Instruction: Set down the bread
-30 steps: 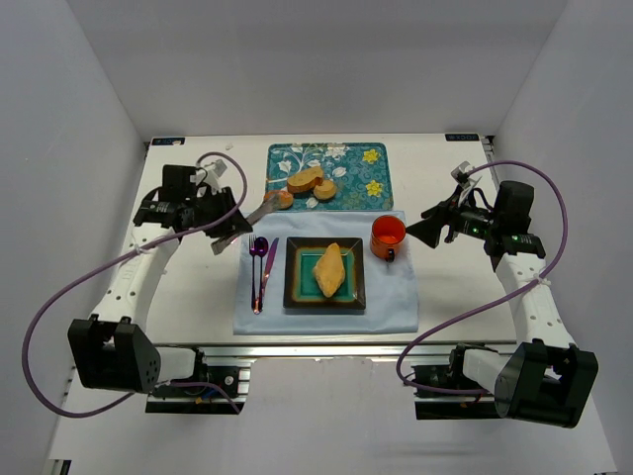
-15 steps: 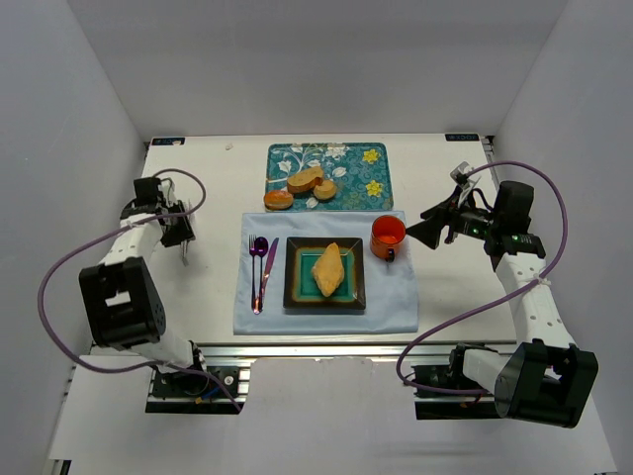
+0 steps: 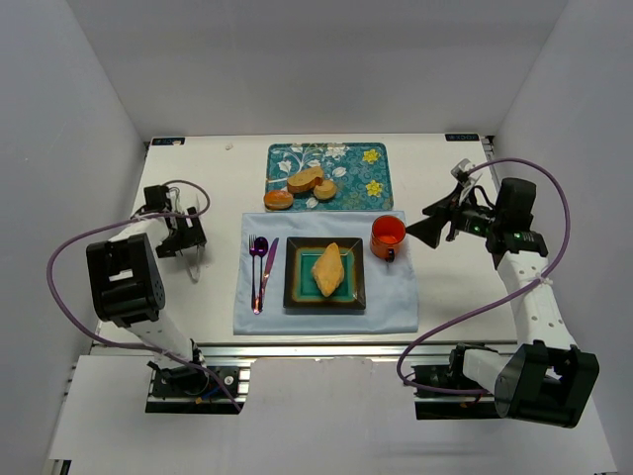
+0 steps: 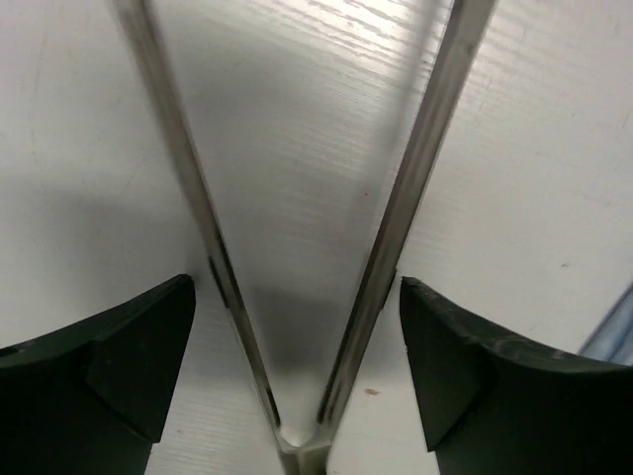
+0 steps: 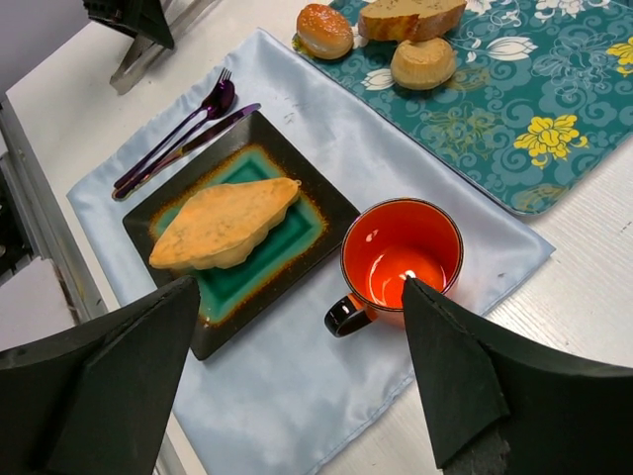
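Top external: left hand (image 3: 188, 240) withdrawn to left tabletop (image 3: 208, 297) | wide open, tongs (image 4: 415, 168) slack within | bread (image 3: 328, 268) on plate (image 3: 297, 293), judged placed | right hand (image 3: 417, 234) wide, empty

A white worktop (image 3: 208, 188) has a light blue cloth (image 3: 396, 302) spread on it. On the cloth sits a dark square plate (image 3: 291, 272) with a green middle. A purple fork (image 3: 254, 277) and a purple knife (image 3: 269, 259) lie just left of the plate. An orange mug (image 3: 388, 237) stands at its far right corner. Behind the cloth is a blue-green mat (image 3: 371, 168) with flowers. A brown roll (image 3: 306, 179) and two small round buns (image 3: 279, 199) (image 3: 324, 189) rest on it. Shiny metal tongs (image 4: 420, 178) lie open on the bare worktop, off to the left.
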### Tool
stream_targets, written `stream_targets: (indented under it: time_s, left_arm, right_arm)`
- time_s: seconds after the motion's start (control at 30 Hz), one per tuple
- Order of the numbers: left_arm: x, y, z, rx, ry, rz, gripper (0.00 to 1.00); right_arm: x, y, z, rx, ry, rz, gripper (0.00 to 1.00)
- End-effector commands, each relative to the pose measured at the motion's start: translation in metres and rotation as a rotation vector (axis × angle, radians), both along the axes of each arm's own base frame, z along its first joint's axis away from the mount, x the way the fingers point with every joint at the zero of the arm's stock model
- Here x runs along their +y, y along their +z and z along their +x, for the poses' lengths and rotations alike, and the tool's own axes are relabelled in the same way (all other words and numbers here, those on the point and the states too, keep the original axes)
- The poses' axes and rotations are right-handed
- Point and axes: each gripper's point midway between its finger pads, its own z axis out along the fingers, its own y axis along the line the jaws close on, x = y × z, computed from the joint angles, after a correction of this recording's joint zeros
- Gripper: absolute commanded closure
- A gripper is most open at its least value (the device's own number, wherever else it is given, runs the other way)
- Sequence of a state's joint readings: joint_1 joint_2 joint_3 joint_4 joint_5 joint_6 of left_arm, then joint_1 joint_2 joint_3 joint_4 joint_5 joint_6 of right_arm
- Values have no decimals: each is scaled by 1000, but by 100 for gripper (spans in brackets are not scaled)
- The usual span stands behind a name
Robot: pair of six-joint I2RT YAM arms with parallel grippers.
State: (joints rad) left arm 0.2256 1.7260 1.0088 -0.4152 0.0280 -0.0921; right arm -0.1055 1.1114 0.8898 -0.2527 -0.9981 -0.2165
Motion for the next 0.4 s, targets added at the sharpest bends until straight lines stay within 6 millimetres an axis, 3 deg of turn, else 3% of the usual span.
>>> stream_targets:
  time_s: [0.0, 0.17, 0.2, 0.23, 0.27, 0.3, 0.37]
  left_arm:
    - [6, 35, 14, -106, 60, 6, 3]
    - [-5, 91, 19, -286, 161, -88, 2]
    - [-8, 115, 18, -365, 173, -107, 2]
    - [-18, 130, 23, -440, 183, -169, 2]
    - [-23, 130, 18, -464, 193, -200, 2]
    - [-27, 160, 21, -582, 194, -227, 2]
    - [-38, 174, 17, -648, 165, -272, 2]
  right_arm:
    - [-1, 22, 3, -64, 12, -7, 11]
    - [-18, 11, 27, 94, -225, -35, 11]
    - [-28, 8, 35, 114, -297, -68, 11]
    - [-31, 12, 41, 124, -322, -77, 11]
    - [-33, 10, 42, 148, -336, -87, 10]
    - [-36, 11, 45, 152, -352, -95, 11]
    - [-36, 16, 51, 137, -349, -95, 11]
